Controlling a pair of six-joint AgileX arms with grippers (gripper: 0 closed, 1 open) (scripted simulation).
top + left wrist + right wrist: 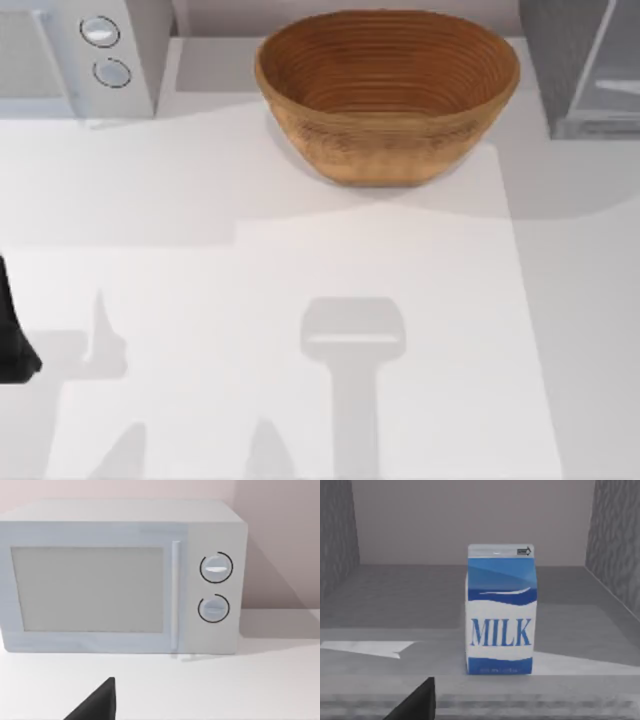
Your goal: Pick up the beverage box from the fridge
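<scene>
The beverage box [501, 610] is a blue and white carton marked MILK. It stands upright inside the fridge [615, 545], on its grey floor between dark speckled walls. In the top view the fridge [580, 70] stands at the table's back right corner. My right gripper [415, 704] shows as a dark tip in the right wrist view. It faces the carton from outside the opening and stays apart from it. My left arm [12, 340] is parked at the table's left edge, and the left gripper [95, 704] points at the microwave.
A large brown ribbed bowl [387, 92] sits at the back middle of the white table [300, 260]. A light grey microwave [125, 575] with two round knobs stands at the back left. Arm shadows fall across the table's front.
</scene>
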